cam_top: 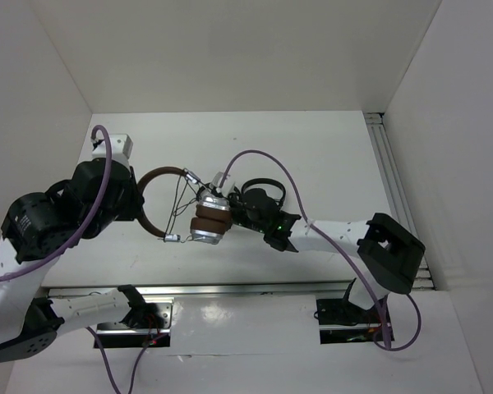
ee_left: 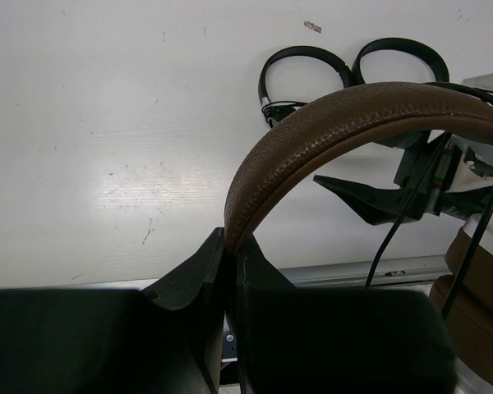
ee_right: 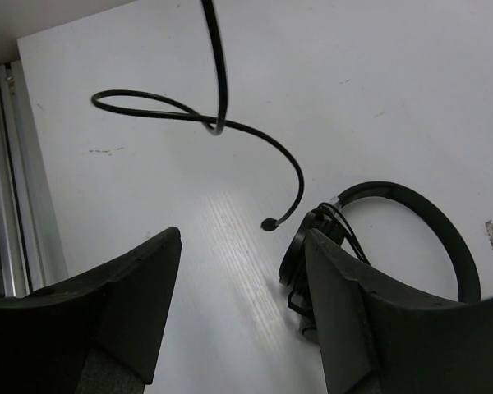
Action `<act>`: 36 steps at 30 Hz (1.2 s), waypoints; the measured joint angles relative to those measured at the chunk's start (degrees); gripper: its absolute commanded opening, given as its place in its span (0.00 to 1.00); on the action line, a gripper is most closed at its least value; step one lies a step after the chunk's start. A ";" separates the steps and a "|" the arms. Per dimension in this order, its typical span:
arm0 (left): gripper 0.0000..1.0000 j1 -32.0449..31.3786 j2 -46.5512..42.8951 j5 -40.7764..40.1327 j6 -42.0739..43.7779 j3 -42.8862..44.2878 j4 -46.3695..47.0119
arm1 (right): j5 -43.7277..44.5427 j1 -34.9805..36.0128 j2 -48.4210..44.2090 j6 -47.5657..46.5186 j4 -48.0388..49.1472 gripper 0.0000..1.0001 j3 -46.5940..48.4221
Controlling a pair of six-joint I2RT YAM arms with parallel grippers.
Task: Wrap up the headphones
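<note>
The headphones have a brown headband and silver ear cups with brown pads, and are held up off the table. My left gripper is shut on the headband, which is pinched between the jaws at the gripper's tips. The thin dark cable hangs across the band's opening. In the right wrist view the cable loops and ends in a plug over the table. My right gripper is open and empty, next to the ear cups.
Two small all-black headphones lie on the table behind the right gripper, and show in the left wrist view and right wrist view. White walls enclose the table. A metal rail runs along the right edge.
</note>
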 measured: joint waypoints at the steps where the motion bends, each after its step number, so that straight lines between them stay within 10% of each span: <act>1: 0.00 0.00 0.11 0.17 0.00 0.17 -0.04 | 0.13 -0.15 0.55 -0.20 0.04 0.69 0.42; 9: 0.00 0.00 0.35 0.94 0.07 0.61 -0.02 | 1.40 -2.10 3.78 -0.94 2.84 0.69 2.19; 13: 0.00 0.00 0.31 1.33 0.04 0.61 0.00 | 0.83 -3.04 5.18 -0.33 4.68 0.39 2.40; 14: 0.00 0.00 0.28 1.40 0.07 0.61 0.00 | 0.48 -3.15 5.66 -0.09 5.09 0.09 2.54; 15: 0.00 0.00 0.24 1.42 0.07 0.61 -0.02 | 0.24 -3.19 6.03 0.07 5.38 0.00 2.64; 27: 0.00 0.04 -0.15 -3.13 -4.66 0.61 0.11 | 0.83 -2.16 4.33 5.75 15.87 0.00 -8.55; 36: 0.00 3.93 3.52 -8.79 -10.67 7.39 2.47 | 9.51 12.00 0.46 6.78 18.40 0.00 -16.98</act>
